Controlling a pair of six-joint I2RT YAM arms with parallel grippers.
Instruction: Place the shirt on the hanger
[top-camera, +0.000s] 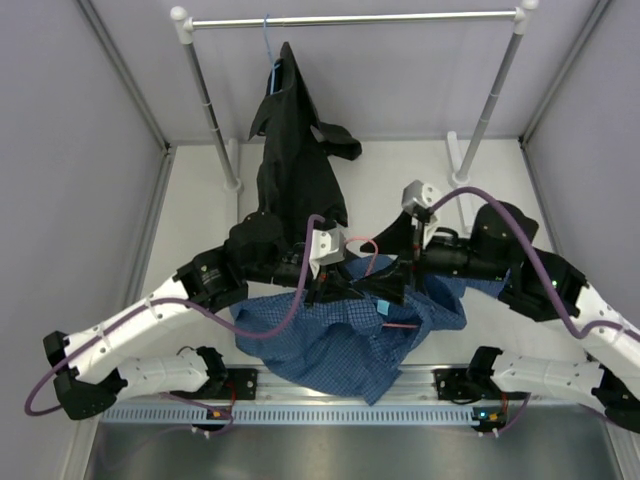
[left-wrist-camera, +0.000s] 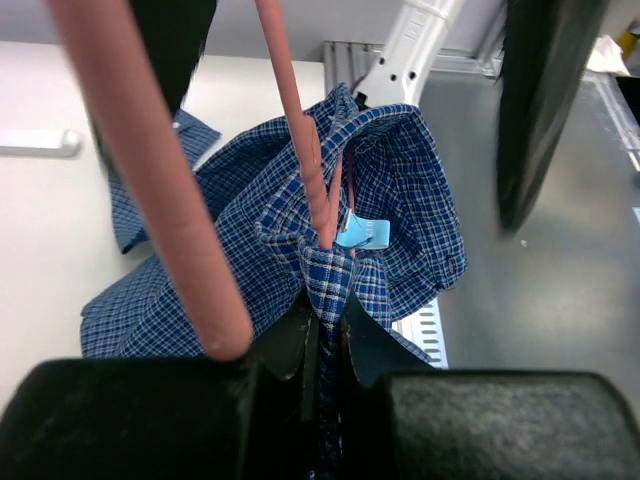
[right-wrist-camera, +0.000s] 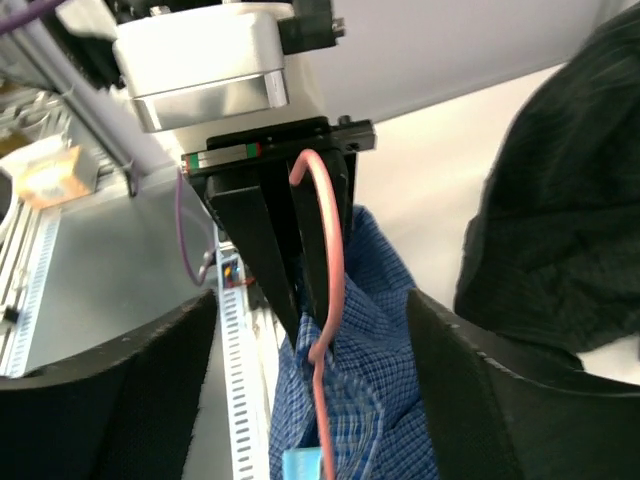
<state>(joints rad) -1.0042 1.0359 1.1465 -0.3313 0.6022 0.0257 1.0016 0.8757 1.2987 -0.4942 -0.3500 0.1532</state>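
Both left gripper (top-camera: 320, 292) and right gripper (top-camera: 412, 272) hover over the crumpled shirt (top-camera: 330, 350), hanger (top-camera: 362, 244) hook between them. Left fingers (left-wrist-camera: 285, 340) pinch shirt cloth tight, hanger wire just beyond their tips. Right fingers (right-wrist-camera: 120, 400) gape empty, hanger ahead between them.

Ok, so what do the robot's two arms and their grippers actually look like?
The left arm and right arm have white shell links between bulky black joints, each with a looping purple cable. The left gripper and right gripper have long flat black fingers under a white camera block; the left one's rail carries a green-and-red mark.
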